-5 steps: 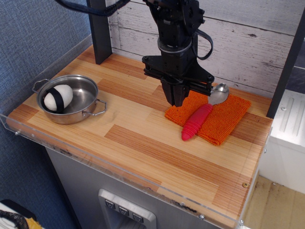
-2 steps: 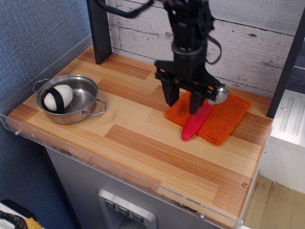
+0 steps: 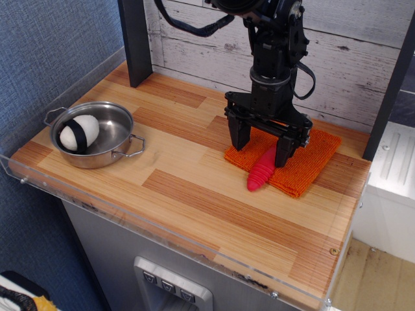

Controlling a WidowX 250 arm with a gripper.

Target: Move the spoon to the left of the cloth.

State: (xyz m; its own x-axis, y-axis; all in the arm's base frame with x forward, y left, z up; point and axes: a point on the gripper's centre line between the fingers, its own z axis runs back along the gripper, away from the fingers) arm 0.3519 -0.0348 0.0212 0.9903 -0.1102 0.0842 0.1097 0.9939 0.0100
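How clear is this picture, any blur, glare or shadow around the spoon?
The single observation view is sharp and evenly lit. The open hand shows no motion blur, but it hides the bowl of the spoon. The pan shows soft highlights; shadows on the cloth are faint.

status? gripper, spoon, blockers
Gripper open, straddling spoon. Spoon on cloth, not gripped. Counter left of cloth bare; pan far left.

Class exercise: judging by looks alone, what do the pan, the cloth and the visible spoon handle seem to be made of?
Pan: probably polished steel, since it is silvery and reflective. Cloth: orange knitted or looped fabric, with a matte, nubbly surface. Spoon handle: likely pink-red plastic or rubber, ribbed with a slight sheen; its bowl is hidden behind the gripper.
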